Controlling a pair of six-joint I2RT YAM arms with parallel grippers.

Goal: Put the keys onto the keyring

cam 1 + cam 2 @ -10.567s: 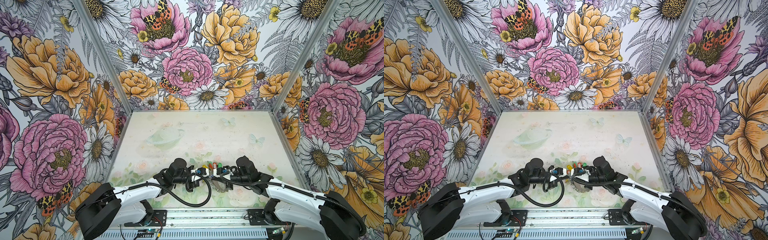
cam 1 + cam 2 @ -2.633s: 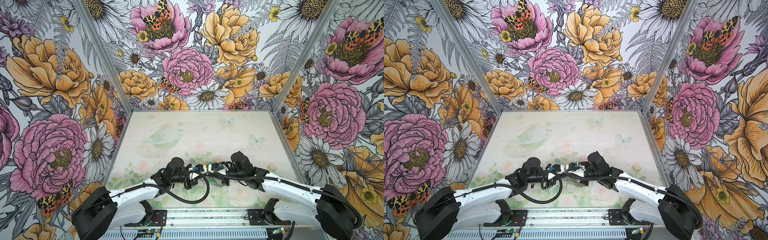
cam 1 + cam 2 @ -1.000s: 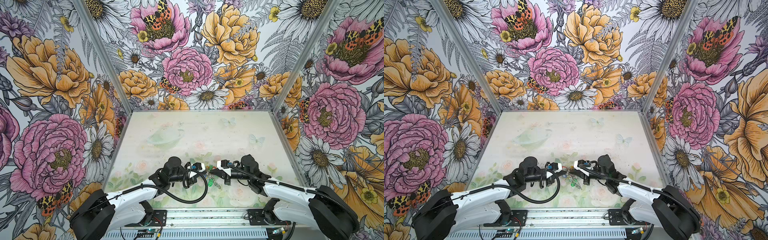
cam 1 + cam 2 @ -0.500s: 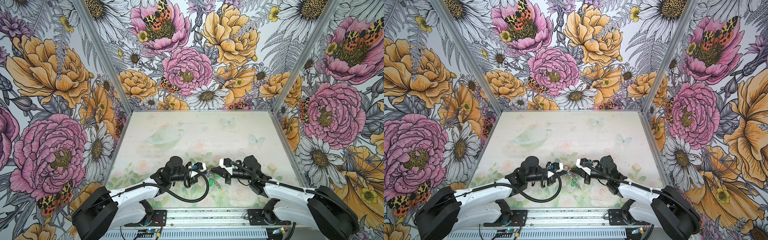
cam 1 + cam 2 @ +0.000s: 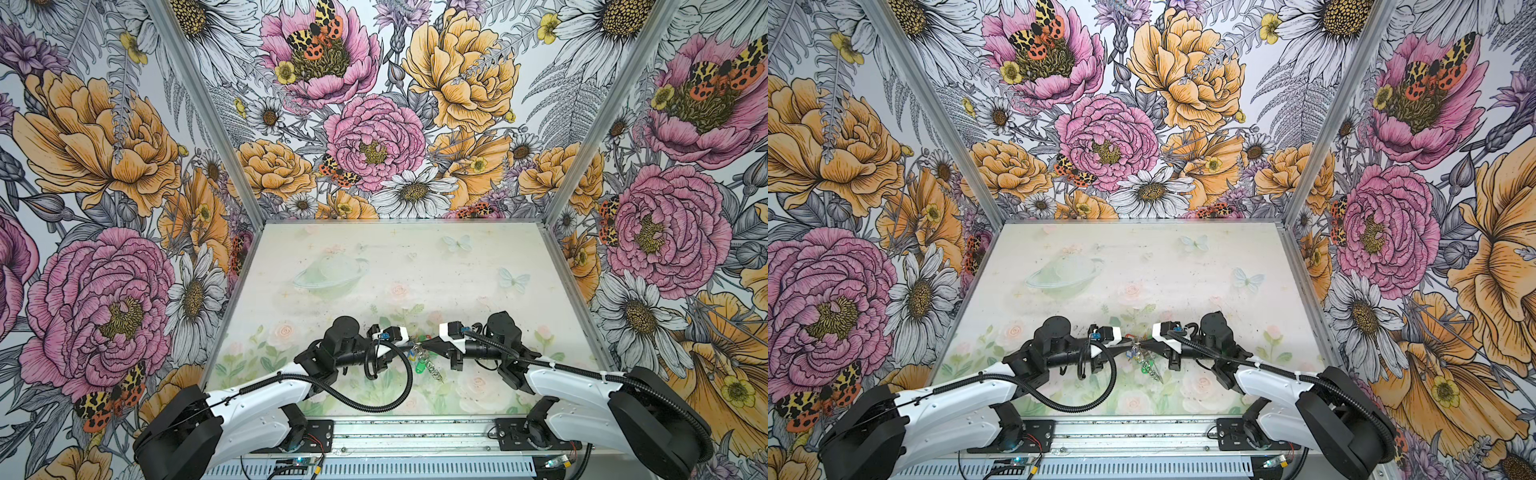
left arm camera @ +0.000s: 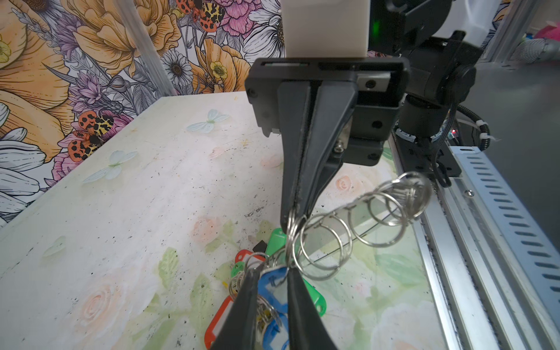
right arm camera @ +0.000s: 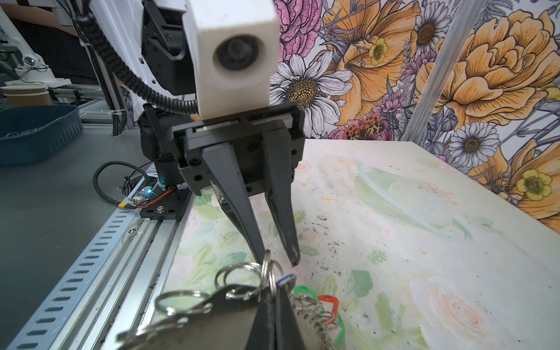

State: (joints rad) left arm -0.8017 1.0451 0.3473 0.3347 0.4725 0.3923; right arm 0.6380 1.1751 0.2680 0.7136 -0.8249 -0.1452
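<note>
My two grippers meet nose to nose above the front middle of the table. The right gripper (image 7: 274,288) is shut on the keyring (image 7: 212,321), a grey band fringed with silver rings and held in the air. From the left wrist the keyring (image 6: 363,218) runs edge-on away from the right gripper (image 6: 292,216). The keys hang and lie in a bunch below it: a blue tag (image 6: 272,288), a green tag (image 6: 277,241) and a red tag (image 6: 218,321). The left gripper (image 6: 271,274) is open, its fingers either side of the blue tag. The bunch (image 5: 417,361) shows small in both top views.
An aluminium rail (image 5: 407,432) runs along the table's front edge, close under both arms. The left arm's black cable (image 5: 374,403) loops over the front of the mat. Flower-print walls close three sides. A dark blue bin (image 7: 33,133) stands off the table.
My left gripper's jaws have parted a little from shut. Both arms hold nearly the same place, and the bunch still hangs from the right gripper.
</note>
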